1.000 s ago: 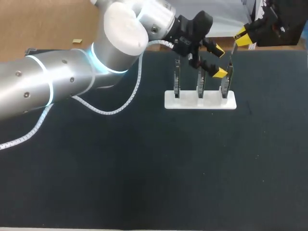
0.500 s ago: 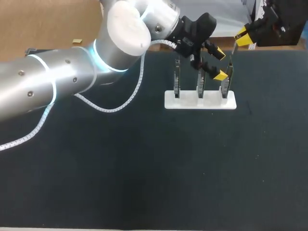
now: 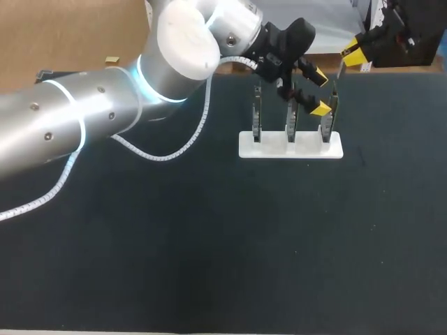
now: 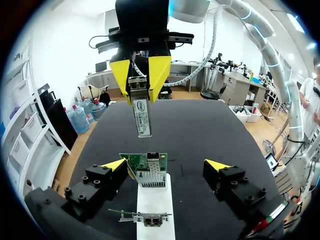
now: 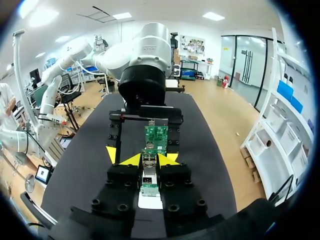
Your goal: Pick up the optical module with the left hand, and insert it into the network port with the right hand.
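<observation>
Since the right hand [image 4: 141, 95] clamps the optical module [image 4: 142, 114], well short of the network port [image 4: 151, 177], pickup and handover look done; the left hand [image 4: 166, 164], released, straddles the board [image 4: 141, 160] on its white stand [image 4: 154, 202], so insertion remains.

A dark matte table [image 3: 209, 265] lies under even light.

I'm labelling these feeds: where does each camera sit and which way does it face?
Head: above, behind; looks down on white rack; left arm shows.
Left wrist: past open left claw at board, right claw holding optical module.
Right wrist: past right claw, at board, left arm.
Shared: wrist views face each other over the board.
</observation>
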`<control>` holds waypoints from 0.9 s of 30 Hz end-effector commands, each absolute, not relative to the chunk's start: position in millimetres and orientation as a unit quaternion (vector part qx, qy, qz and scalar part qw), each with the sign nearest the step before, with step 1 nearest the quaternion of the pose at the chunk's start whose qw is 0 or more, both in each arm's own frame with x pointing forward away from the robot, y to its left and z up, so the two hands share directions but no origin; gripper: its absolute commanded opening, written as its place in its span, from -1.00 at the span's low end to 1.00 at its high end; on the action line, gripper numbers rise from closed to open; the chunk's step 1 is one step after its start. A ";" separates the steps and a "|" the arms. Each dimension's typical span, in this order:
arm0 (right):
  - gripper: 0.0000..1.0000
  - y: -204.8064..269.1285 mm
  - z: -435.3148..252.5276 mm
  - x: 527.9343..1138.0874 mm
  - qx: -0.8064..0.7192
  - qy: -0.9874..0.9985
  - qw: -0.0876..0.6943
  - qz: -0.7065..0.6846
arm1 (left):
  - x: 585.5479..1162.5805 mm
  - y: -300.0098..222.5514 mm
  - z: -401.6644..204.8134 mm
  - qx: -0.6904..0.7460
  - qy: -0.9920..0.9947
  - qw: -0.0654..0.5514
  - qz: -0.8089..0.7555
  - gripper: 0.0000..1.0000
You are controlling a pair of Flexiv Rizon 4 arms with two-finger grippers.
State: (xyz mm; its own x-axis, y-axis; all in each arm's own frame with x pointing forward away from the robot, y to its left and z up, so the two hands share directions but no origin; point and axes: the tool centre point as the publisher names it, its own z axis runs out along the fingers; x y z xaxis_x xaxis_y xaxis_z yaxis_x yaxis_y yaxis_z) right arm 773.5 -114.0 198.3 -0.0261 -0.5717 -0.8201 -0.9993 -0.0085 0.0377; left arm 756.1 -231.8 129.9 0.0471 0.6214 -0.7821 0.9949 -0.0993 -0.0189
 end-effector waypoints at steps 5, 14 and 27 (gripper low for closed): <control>-1.00 -113.5 198.5 775.0 -0.625 0.629 0.313 0.340 | 760.0 -229.4 130.3 0.659 0.612 0.291 -0.326 1.00; -1.00 -113.8 198.4 775.0 -0.624 0.631 0.313 0.339 | 760.2 -229.7 129.5 0.662 0.613 0.289 -0.321 1.00; -1.00 -114.1 197.5 774.6 -0.622 0.632 0.314 0.340 | 761.0 -229.3 130.2 0.666 0.614 0.290 -0.309 1.00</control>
